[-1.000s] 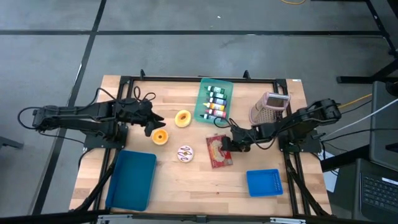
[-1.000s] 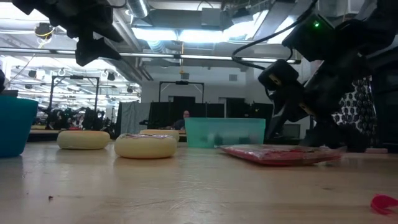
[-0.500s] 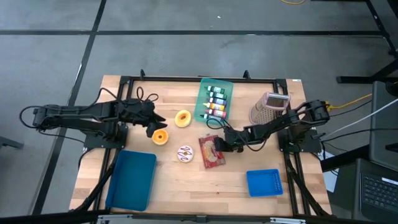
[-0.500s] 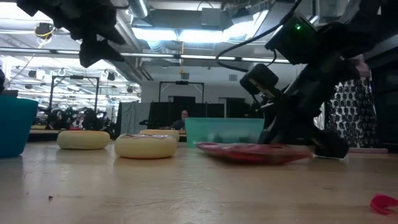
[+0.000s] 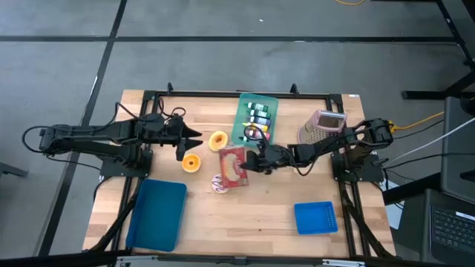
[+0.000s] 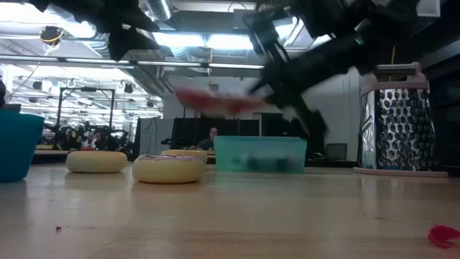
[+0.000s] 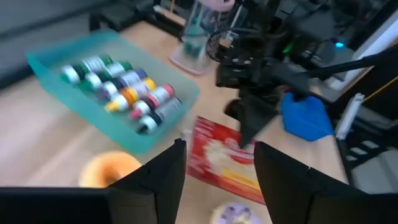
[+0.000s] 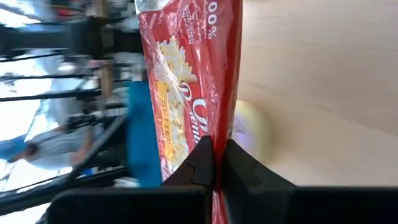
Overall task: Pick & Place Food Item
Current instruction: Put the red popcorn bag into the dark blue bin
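The red snack packet [image 5: 232,165] has been lifted off the table and carried toward the left side since the earlier frames, where it lay flat on the wood beside the iced donut [image 5: 217,185]. It is now held clear of the table surface, pinched by one edge in the closed right gripper [image 5: 251,161], just in front of the teal tray of paint bottles [image 5: 257,119] and partly above the iced donut. The left gripper [image 5: 194,139] is seen with its fingers spread and nothing between them, beside the yellow donut [image 5: 217,140] and the orange donut [image 5: 191,163]. A metal grater [image 5: 321,127] is stood at the right.
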Robot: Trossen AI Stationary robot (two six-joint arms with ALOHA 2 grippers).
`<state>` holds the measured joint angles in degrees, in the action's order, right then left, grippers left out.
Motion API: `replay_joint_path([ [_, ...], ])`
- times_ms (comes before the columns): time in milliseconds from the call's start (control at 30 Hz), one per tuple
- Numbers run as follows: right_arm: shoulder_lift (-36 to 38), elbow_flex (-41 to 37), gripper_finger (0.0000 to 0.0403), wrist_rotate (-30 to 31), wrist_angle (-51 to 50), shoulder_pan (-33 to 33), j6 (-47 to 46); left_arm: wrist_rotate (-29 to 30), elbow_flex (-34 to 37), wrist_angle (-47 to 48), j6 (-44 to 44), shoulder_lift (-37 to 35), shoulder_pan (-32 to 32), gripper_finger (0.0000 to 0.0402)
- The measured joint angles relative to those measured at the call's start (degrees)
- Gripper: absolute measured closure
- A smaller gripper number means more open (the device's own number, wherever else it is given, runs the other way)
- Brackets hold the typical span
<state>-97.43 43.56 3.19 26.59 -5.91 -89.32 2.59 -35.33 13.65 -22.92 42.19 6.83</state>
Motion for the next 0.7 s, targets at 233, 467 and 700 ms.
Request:
replay_joint_path([
  [233, 0.1, 10.9, 0.0393, 2.8, -1.1, 2.7, 7.6, 1.0, -4.2, 0.2, -4.8, 0.0, 2.8, 0.0211],
  [467, 0.2, 19.6, 0.0393, 3.1, -5.7, 4.9, 15.2, -7.9, -4.5, -1.8, -16.4, -0.4, 7.3, 0.016],
  [700, 0.3, 24.4, 0.0393, 3.1, -10.2, 5.5, 19.7, -8.7, -4.6, -4.0, -21.5, -0.4, 7.6, 0.0158],
])
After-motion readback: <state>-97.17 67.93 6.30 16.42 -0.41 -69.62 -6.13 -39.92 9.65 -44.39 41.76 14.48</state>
